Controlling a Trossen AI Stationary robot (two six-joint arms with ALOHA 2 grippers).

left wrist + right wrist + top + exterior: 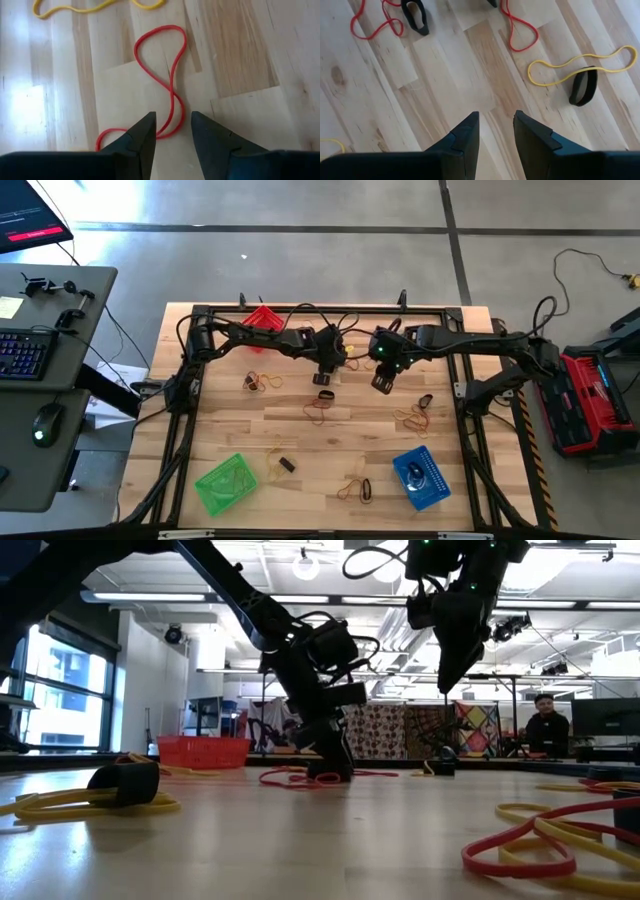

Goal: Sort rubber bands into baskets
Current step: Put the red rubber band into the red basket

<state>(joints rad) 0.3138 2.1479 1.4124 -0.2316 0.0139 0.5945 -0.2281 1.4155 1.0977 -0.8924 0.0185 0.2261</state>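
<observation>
A thin red rubber band (167, 70) lies twisted into a figure eight on the wooden table. My left gripper (173, 125) is open and low over its near loop, one finger on each side of the strand; in the low view its tips (325, 775) are down at the table top. My right gripper (383, 383) hangs open above the table's middle with nothing between its fingers (496, 125). The red basket (262, 320) stands at the far edge, the green basket (225, 483) near left, the blue basket (420, 477) near right. My left gripper comes at the red band from above, slanting down, its fingers on either side of the strand (172, 112) where the near loop narrows. The band lies flat and slack on the table. Whether a finger touches it, I cannot tell.
More bands lie scattered: black ones (415, 15) (583, 86), a yellow one (580, 65), red ones (522, 32), and others near the front edge (355, 485). A person (548, 725) sits in the room beyond the table. A desk with a keyboard (25, 350) stands to the left.
</observation>
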